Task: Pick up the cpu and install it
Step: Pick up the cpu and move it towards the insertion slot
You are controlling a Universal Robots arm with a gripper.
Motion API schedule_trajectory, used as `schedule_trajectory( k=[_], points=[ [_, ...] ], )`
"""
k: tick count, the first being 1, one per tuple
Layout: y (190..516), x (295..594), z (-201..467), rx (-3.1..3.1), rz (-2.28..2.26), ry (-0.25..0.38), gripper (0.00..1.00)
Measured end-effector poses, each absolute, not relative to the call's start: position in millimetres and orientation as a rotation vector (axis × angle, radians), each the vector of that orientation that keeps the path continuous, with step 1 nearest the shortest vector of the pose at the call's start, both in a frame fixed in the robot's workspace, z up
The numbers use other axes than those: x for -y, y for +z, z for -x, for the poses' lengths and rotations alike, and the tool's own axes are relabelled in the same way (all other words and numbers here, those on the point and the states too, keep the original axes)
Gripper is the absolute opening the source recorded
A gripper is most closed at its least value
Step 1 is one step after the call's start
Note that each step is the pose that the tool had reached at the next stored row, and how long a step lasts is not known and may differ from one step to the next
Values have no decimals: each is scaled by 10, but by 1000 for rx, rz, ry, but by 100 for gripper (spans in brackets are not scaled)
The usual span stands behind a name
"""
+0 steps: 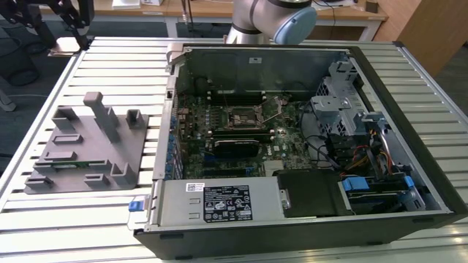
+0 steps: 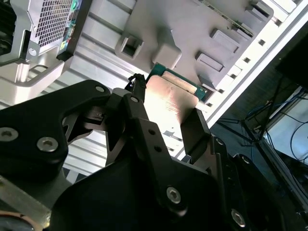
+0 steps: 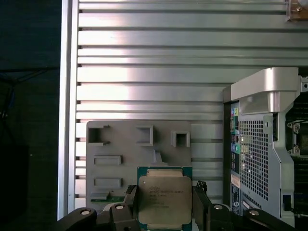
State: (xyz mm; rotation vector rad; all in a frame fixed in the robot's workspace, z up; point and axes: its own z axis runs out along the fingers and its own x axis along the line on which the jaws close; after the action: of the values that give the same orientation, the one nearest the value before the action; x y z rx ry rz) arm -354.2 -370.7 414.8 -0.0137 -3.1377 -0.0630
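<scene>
So the gripper (image 3: 164, 206) had the cpu (image 3: 164, 195) pinched by two opposite edges, one finger (image 3: 199, 204) pressed against each side, with the metal lid facing the first wrist camera. The chip looked to be hanging over the grey parts holder (image 3: 125, 144), apart from it rather than sitting in a pocket (that's my read, since the second wrist view showed the holder well behind the chip).

The bit that mattered was where the socket (image 1: 241, 116) was relative to that. In the exterior view the holder sat at centre-left of the frame, while the socket was near the middle, down inside the open computer case (image 1: 292, 241). So the target lay toward the exterior view's right of the holder, past the case wall. The arm (image 1: 270, 19) showed at the top left of that frame. The socket's frame looked flipped open with the lever up, though I couldn't say for sure.
</scene>
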Motion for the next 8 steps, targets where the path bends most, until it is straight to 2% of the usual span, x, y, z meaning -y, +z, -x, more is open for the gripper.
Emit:
schedule_trajectory(
  k=[8],
  points=[
    [4148,3703,3431,3138,14,-63,54]
  ],
)
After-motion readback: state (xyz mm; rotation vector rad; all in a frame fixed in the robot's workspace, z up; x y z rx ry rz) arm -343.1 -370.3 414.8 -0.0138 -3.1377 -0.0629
